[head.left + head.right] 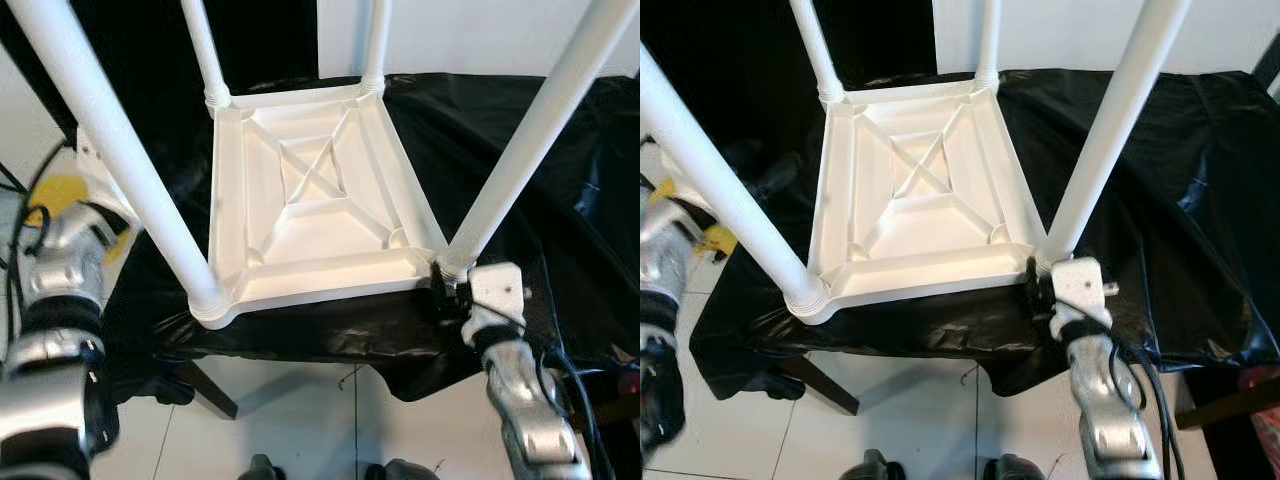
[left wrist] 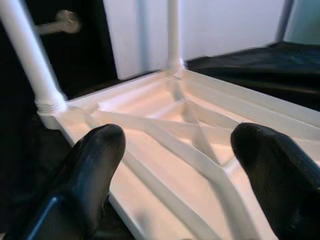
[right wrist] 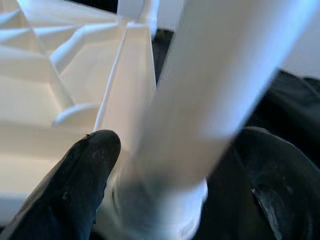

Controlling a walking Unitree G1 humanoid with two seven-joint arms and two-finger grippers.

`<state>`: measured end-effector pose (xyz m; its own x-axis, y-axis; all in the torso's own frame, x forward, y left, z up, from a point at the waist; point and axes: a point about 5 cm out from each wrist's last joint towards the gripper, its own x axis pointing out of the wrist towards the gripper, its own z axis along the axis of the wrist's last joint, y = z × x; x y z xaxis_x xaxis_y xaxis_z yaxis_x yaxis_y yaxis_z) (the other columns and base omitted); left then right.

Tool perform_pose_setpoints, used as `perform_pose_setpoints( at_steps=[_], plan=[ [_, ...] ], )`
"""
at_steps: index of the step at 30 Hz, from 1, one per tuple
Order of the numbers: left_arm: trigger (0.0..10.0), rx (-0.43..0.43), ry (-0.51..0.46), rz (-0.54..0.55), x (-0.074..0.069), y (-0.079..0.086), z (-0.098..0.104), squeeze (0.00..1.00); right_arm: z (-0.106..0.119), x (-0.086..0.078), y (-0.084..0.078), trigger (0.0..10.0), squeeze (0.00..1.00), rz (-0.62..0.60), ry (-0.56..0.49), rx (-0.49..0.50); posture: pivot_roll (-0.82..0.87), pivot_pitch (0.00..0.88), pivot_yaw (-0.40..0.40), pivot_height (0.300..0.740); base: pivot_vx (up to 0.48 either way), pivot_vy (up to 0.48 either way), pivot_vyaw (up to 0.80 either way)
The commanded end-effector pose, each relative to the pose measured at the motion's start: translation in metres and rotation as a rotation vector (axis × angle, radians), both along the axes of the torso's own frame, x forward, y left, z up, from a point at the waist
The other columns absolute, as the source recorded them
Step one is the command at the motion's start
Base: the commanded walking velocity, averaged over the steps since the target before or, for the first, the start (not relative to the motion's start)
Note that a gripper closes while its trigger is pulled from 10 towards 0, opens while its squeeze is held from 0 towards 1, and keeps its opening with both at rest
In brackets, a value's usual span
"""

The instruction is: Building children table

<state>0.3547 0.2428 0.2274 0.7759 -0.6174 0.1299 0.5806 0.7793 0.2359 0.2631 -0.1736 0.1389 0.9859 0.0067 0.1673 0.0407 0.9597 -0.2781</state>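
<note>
Table [image 1: 320,190] lies upside down on black sheeting [image 1: 560,200], all 4 legs fitted. Right gripper [image 3: 165,165], at 5 o'clock, straddles that corner's leg [image 1: 520,160], jaws spread; likely tightening, needing a firm close-and-twist. Left gripper [image 2: 175,160] hovers spread.

Upturned table top [image 1: 318,190] flanked by four upright legs, one per corner. Near right leg [image 1: 530,140] flanked by fingers of right gripper [image 1: 1040,288]. Ribbed middle of table top open from above.
</note>
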Motion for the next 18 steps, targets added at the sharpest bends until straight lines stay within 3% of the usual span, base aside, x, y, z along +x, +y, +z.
perform_pose_setpoints(
  at_steps=[1,3,10,18],
  plan=[
    [10.0,0.019,-0.016,-0.059,-0.004,-0.008,0.004,0.00,-0.007,0.001,-0.003,10.0,0.00,-0.001,0.029,0.010,-0.07,0.092,0.025,0.740,0.000,0.000,0.00],
    [10.0,0.000,-0.020,-0.124,-0.017,-0.025,0.003,0.00,-0.005,0.013,-0.010,10.0,0.00,0.023,0.025,-0.009,-0.05,0.091,0.020,0.740,0.000,0.000,0.00],
    [10.0,-0.029,-0.013,-0.215,-0.043,-0.052,-0.004,0.00,-0.002,0.033,-0.021,10.0,0.00,0.071,0.028,-0.038,-0.04,0.089,0.020,0.740,0.000,0.000,0.00],
    [10.0,-0.077,-0.006,-0.317,-0.065,-0.089,-0.005,0.00,0.003,0.059,-0.025,10.0,0.00,0.171,0.044,-0.031,-0.04,0.083,0.016,0.740,0.000,0.000,0.00]
  ],
)
